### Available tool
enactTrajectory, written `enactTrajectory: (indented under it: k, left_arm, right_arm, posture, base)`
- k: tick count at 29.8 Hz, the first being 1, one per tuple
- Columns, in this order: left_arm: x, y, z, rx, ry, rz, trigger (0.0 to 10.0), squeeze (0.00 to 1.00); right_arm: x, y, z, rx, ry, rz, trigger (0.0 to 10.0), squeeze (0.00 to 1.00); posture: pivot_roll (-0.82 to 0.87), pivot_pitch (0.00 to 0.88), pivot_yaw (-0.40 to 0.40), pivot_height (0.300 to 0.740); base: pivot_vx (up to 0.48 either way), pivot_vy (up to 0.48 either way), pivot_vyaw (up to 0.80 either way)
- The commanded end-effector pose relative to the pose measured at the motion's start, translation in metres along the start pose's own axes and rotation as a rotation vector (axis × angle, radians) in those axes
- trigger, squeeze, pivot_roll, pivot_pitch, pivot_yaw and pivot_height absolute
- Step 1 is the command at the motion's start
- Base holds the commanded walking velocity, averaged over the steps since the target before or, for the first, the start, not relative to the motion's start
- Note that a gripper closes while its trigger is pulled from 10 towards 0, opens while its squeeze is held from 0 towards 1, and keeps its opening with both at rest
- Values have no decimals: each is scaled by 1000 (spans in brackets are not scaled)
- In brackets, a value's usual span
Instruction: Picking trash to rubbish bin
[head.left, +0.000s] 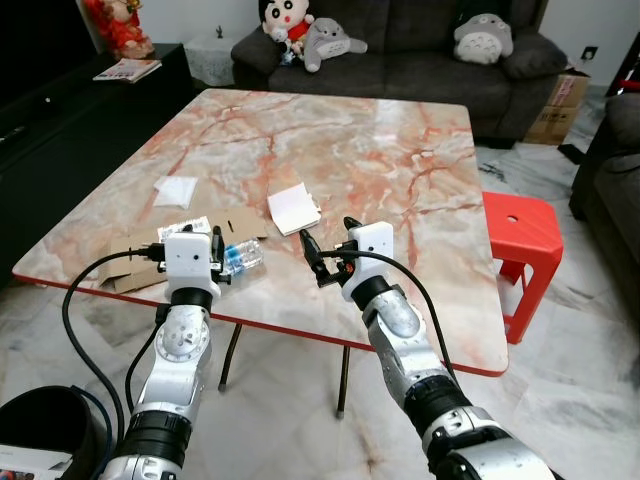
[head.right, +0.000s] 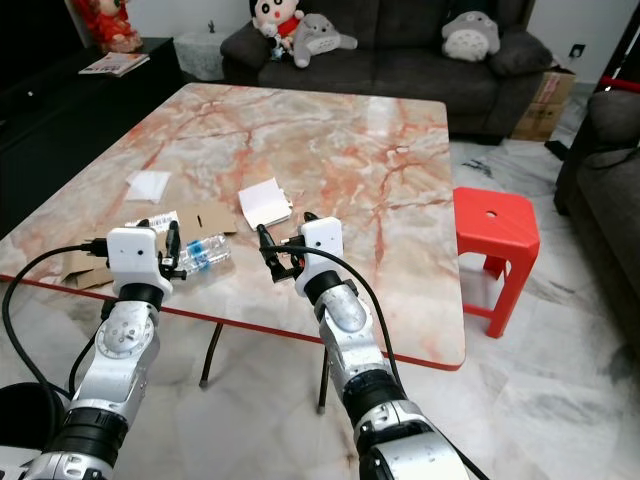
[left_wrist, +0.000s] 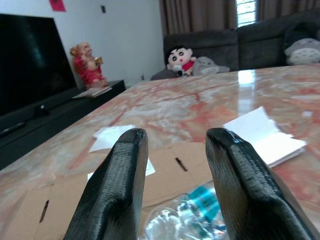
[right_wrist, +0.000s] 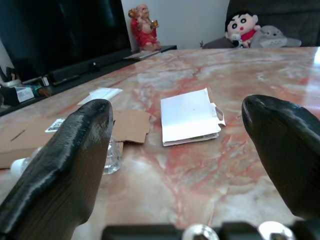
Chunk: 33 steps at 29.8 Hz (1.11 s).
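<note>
Both grippers hang parted: my left gripper (left_wrist: 175, 190) just short of the plastic bottle (left_wrist: 192, 217), seemingly untouched; my right gripper (right_wrist: 185, 165) wide, white packet (right_wrist: 190, 117) ahead.

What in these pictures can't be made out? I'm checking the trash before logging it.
- Crushed clear plastic bottle: its near end is hidden behind the left gripper in the left eye view.
- Flat brown cardboard: partly covered by that gripper.
- Black rubbish bin: cut off by the bottom edge.
- White folded paper's print: too small.
</note>
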<state>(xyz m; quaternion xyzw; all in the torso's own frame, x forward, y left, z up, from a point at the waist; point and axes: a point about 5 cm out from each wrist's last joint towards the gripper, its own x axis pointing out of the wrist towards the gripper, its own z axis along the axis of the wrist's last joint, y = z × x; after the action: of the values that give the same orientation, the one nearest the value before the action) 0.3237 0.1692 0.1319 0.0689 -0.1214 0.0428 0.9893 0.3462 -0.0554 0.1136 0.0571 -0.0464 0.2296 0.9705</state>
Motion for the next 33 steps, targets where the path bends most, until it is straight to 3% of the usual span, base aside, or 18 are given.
enactTrajectory:
  k: [1,6,8,12,33]
  left_arm:
    - [2,5,-1,16,7,-5,10000,0]
    - [6,11,-3,32,27,-15,10000,0]
    - [8,15,-6,-3,54,-11,10000,0]
    - [15,31,-9,-4,97,32,10000,0]
    - [14,29,-12,-6,102,23,10000,0]
  right_arm:
    - [3,3,2,3,-3,8,10000,0]
    - [3,3,3,2,-4,7,10000,0]
    - [3,2,2,3,-2,5,10000,0]
    - [2,2,2,5,-2,3,10000,0]
    - [2,2,1,3,2,8,10000,0]
  posture:
    - [-15,0,20,740]
    - [-15,0,19,740]
    - [-15,0,19,740]
    - [-16,6,20,740]
    - [-17,17,14,740]
  base:
    - [0,0,0]
    - [0,0,0]
    - [0,0,0]
    - [0,0,0]
    - [0,0,0]
